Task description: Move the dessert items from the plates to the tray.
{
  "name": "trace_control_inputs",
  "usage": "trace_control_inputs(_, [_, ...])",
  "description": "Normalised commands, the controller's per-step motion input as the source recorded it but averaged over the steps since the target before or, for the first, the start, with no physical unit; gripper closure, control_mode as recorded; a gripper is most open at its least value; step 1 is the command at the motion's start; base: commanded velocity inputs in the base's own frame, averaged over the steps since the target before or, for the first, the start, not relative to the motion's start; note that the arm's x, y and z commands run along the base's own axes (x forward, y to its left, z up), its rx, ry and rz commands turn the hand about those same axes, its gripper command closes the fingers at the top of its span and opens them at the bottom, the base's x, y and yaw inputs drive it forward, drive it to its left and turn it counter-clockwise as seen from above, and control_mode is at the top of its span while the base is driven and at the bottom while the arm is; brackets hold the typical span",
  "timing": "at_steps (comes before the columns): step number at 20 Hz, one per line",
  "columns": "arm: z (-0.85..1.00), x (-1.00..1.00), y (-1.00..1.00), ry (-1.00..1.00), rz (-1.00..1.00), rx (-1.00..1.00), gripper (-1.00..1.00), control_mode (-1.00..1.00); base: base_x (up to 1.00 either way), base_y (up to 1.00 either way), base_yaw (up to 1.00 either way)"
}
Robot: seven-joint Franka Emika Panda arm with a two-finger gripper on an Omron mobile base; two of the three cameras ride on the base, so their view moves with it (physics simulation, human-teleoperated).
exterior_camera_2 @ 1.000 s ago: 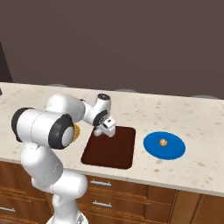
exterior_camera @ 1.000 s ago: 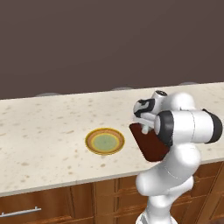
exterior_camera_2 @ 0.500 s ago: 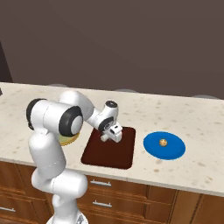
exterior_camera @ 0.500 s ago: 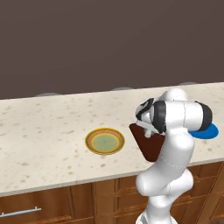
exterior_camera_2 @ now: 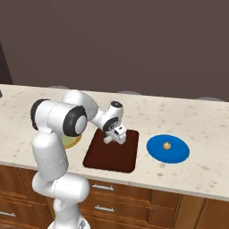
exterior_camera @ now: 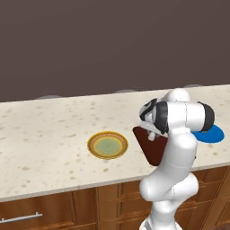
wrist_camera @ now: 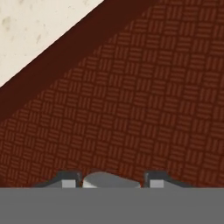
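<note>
Closest in, looking down along the hand [wrist_camera: 111, 183] at a pale grey dessert item [wrist_camera: 109, 180] lodged between the two fingertips [wrist_camera: 70, 181], just above the woven floor of the dark red-brown tray [wrist_camera: 131, 109]. Cannot tell whether gripping the lump or already letting go: only thin slivers at either side, too slight to judge.

Risks here:
- Lifting away while pinching even lightly: likely to drag the lump back up and off the tray.
- Letting go from any height: rounded shape, so liable to roll toward the rim seen slanting across the upper left, and over onto the table [exterior_camera: 45, 130].
- Pulling out sideways rather than straight up: could flick it with a fingertip.

Further out, to the right of the tray and apart from it, a blue plate [exterior_camera_2: 179, 154] with a second dessert item [exterior_camera_2: 167, 146] on it, small and probably brownish, though too tiny to be sure. Small and round, so apt to squirt out of an off-centre pinch; a low swing across could also nudge the plate. On the tray's other side, a yellow-rimmed plate [exterior_camera: 108, 145], apparently bare.

Beyond, only the dark wall [exterior_camera: 112, 45].

No brand, label or readable writing anywhere.
</note>
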Motion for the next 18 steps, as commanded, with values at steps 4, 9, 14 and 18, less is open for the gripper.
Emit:
trace_control_inputs(4, [0.01,0.00,-0.20,0.00,0.00,0.00,-1.00,-1.00,0.00,0.00,0.00])
trace_control_inputs(9, [0.42,0.00,0.00,0.00,0.00,0.00,-1.00,-1.00,0.00,0.00,0.00])
trace_control_inputs(14, [0.73,-0.14,-0.04,0.00,0.00,0.00,-1.00,-1.00,0.00,0.00,0.00])
trace_control_inputs(18, [0.60,-0.21,-0.17,0.00,0.00,0.00,-1.00,-1.00,0.00,0.00,0.00])
